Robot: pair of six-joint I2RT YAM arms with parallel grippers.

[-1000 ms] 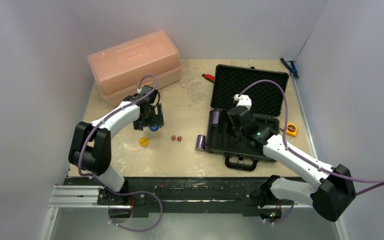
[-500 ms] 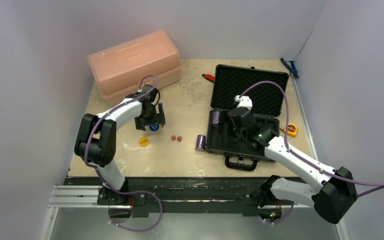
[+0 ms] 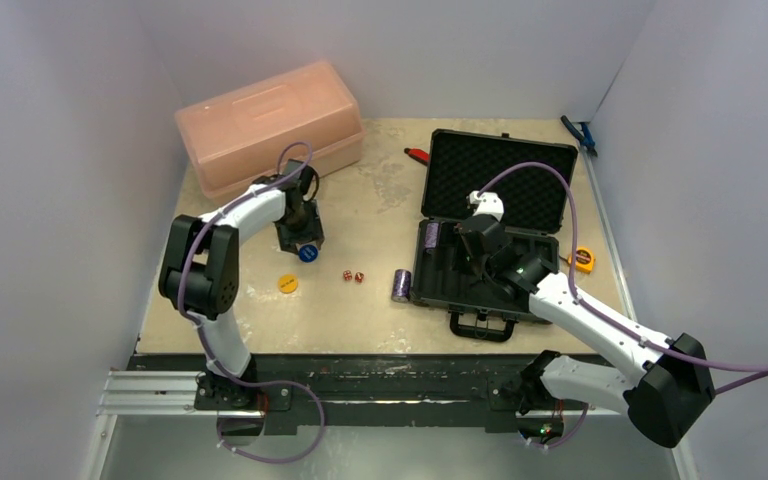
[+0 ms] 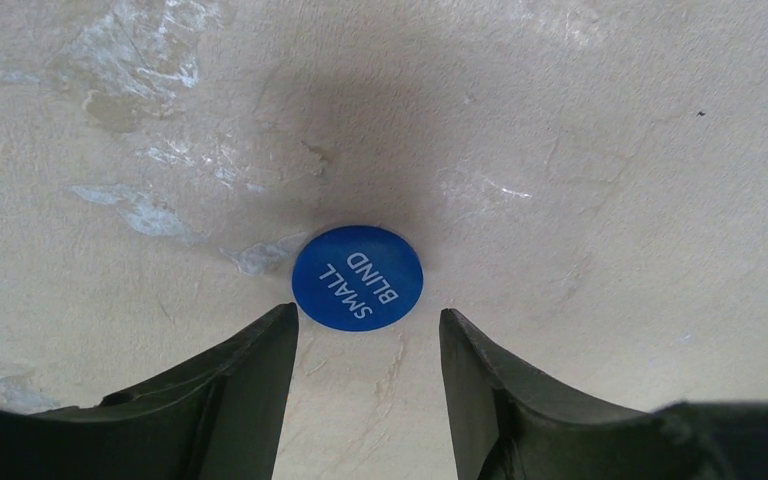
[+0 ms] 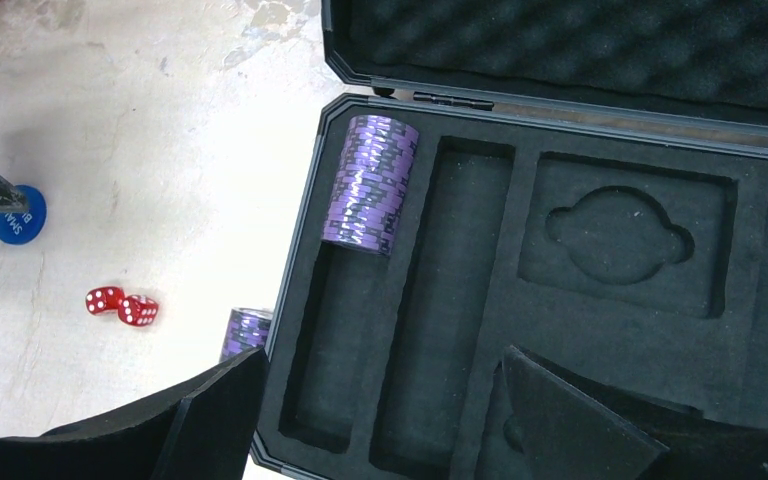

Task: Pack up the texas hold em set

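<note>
**A:** Where's the left claw (image 4: 368, 318) relative to its target?

**B:** It is right over the blue disc (image 4: 358, 277), the one marked SMALL BLIND. The disc lies flat on the tabletop (image 3: 380, 215), just past the fingertips in the wrist view and roughly centred on the gap between them. From above, it's on the claw's near side, toward the arm bases.

**A:** Is the claw grasping it?

**B:** No. The jaws stand apart with bare tabletop between them, and neither finger touches the disc.

**A:** Does the disc have a long axis to line up with?

**B:** No, it's round and thin, so the angle hardly matters. I'd say the claw needs a short reach forward and down to bracket the disc's edge.

**A:** What about the right claw (image 5: 380, 360)?

**B:** It's released too, spread wide and empty above the open case (image 3: 505, 170), well apart from the disc. The left arm is clearly nearer.

**A:** And the rest of the set?

**B:** One purple chip stack (image 5: 370, 185) lies in the case's leftmost slot. A second stack (image 3: 400, 286) lies on the tabletop just beside the case. The dice (image 3: 352, 276) and the orange disc (image 3: 288, 284) are loose on the tabletop, nearer the left arm.
</note>
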